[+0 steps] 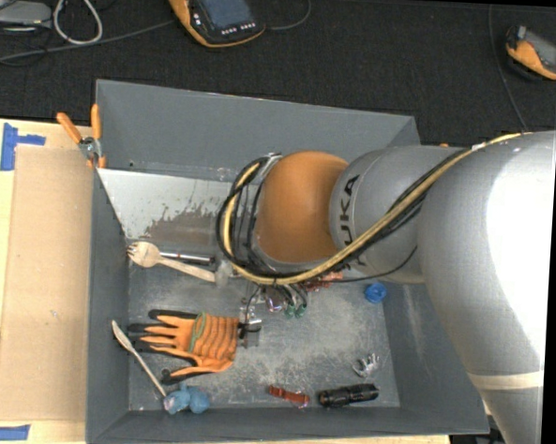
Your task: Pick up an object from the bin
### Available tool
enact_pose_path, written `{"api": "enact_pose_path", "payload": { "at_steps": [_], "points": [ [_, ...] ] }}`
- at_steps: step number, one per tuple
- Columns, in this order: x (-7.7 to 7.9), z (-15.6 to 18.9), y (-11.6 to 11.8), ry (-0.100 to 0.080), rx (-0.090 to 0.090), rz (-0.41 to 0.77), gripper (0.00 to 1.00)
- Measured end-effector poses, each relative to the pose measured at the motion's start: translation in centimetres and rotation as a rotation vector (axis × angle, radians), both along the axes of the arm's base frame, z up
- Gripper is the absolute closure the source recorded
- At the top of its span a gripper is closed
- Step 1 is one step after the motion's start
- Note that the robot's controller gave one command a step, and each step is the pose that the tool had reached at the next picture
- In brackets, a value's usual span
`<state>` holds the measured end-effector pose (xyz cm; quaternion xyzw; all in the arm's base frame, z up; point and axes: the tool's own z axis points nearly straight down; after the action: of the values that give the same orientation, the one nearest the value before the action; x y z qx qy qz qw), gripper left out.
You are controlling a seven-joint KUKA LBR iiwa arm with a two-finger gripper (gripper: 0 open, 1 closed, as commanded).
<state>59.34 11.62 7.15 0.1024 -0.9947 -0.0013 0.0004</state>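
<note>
My gripper [250,324] hangs low in the middle of the bin, below the arm's orange dome, right at the right-hand edge of an orange and black work glove [192,341] that lies flat on the floor. A small tangle of green and purple bits [288,305] sits just right of the gripper. A wooden fork [166,259] lies to the upper left, with its tines pointing left.
A thin white stick [138,356] runs along the glove's left side down to a blue lump [188,401] at the front wall. A red piece [288,394], a black flashlight [347,395], a metal clip [367,364] and a blue cap [375,292] lie to the right.
</note>
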Motion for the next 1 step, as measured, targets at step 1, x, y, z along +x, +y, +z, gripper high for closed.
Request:
{"api": "enact_pose_path", "payload": {
  "at_steps": [1],
  "points": [
    [-0.96,-0.2,2.19,-0.001,-0.001,0.05,0.0]
  ]
}}
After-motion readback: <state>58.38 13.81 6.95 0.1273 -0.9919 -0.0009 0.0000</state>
